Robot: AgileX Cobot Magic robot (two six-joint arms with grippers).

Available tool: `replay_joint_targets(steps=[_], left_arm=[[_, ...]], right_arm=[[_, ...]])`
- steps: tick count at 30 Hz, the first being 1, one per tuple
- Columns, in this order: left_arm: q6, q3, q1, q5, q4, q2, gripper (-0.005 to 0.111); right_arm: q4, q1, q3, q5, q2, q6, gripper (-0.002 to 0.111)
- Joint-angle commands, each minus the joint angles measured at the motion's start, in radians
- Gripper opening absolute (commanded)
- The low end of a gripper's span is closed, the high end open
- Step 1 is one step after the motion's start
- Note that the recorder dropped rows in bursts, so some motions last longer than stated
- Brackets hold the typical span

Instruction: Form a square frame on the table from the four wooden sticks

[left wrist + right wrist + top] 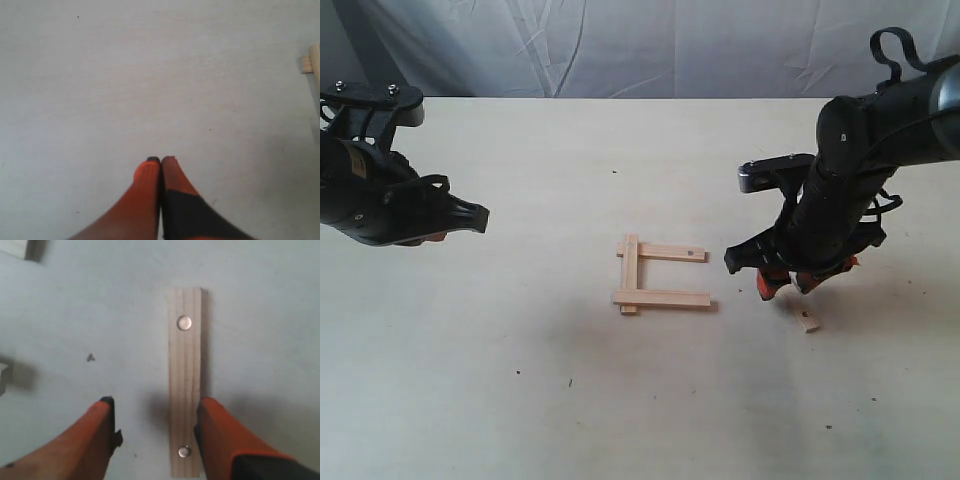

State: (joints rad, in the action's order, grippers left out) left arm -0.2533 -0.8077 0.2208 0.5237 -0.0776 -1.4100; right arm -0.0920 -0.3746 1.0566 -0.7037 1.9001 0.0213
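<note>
As three sticks (663, 298) lie joined, right gripper (157, 403) gapes over the fourth stick (185, 385), left gripper (161, 161) clenched.

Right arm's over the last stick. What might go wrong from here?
1. The stick lies off-centre between the right gripper's open fingers, close to one of them; closing may skew it.
2. The other three sticks only rest overlapped in a U; sliding the fourth into the open side might nudge them apart.
</note>
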Motion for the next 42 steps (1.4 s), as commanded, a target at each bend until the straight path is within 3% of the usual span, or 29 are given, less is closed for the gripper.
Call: replay_joint_targets(steps=[1,24,28,33,42], left_arm=[[0.003,0.002,-0.002,-0.006,0.006,0.007,0.000],[0.003,0.002,-0.002,-0.011,0.008,0.007,0.000],[0.003,0.002,-0.002,-0.011,0.008,0.007,0.000],[0.003,0.002,-0.002,-0.013,0.010,0.007,0.000],[0.003,0.002,-0.002,-0.013,0.010,0.007,0.000]], right_arm=[[-0.014,0.003,-0.003,0.041,-0.005,-0.013,0.049],[0.077,0.003,-0.003,0.064,0.072,-0.013,0.048],[0.125,0.003,-0.003,0.058,0.072,-0.011,0.034],[0.146,0.003,-0.003,0.062,0.069,0.015,0.000],[-0.069,0.003,0.007,0.025,0.029,-0.061,0.000]])
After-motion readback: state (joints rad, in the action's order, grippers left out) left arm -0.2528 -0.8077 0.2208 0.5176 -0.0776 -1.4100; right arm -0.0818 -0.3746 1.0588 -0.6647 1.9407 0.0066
